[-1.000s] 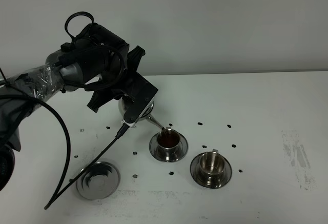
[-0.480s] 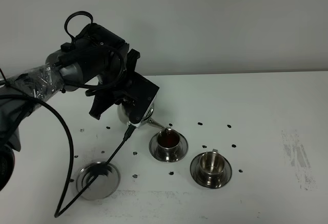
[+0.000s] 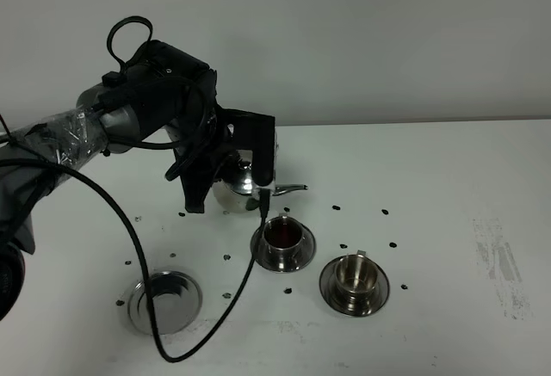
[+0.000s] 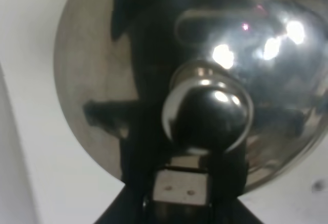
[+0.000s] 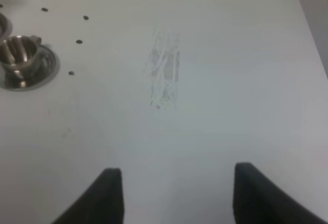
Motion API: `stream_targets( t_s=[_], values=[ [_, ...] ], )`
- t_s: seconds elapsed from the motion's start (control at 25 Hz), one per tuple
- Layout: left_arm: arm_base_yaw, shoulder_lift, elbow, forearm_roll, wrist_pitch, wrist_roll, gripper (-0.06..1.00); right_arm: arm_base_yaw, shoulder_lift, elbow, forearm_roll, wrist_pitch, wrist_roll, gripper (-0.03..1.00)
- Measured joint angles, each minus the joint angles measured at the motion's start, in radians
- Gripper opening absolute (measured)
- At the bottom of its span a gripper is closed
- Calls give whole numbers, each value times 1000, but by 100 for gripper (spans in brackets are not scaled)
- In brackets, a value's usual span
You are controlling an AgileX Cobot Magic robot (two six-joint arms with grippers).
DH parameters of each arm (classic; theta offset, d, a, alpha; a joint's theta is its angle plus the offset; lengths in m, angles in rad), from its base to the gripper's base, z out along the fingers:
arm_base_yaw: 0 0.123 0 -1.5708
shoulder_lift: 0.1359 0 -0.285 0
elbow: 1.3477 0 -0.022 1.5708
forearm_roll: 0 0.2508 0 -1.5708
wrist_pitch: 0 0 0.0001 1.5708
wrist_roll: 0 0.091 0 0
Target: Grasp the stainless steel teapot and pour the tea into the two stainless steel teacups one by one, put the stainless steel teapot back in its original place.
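The left tool (image 3: 248, 154), pinching the stainless steel teapot (image 3: 237, 190), holds it roughly level above the desk (image 3: 448, 187). The spout points right, just beyond the filled teacup (image 3: 281, 236), which is dark with tea. The empty teacup (image 3: 354, 276) waits to the near right, and the pot's saucer (image 3: 164, 301) lies bare at near left. The right tool (image 5: 177, 185) hangs spread over the desk's right side. The second pour likely calls for carrying the pot level, centring the spout over the empty teacup, then tipping slowly.
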Motion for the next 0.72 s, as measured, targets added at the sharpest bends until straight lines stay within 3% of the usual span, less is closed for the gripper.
stream_targets(
  t_s=[0.28, 0.44, 0.72],
  values=[
    [0, 0, 0, -56, 156, -348, 26, 0, 0, 0, 0, 0, 0, 49],
    [0, 0, 0, -62, 177, -562, 26, 0, 0, 0, 0, 0, 1, 49],
    [0, 0, 1, -48, 181, -660, 26, 0, 0, 0, 0, 0, 1, 49]
  ],
)
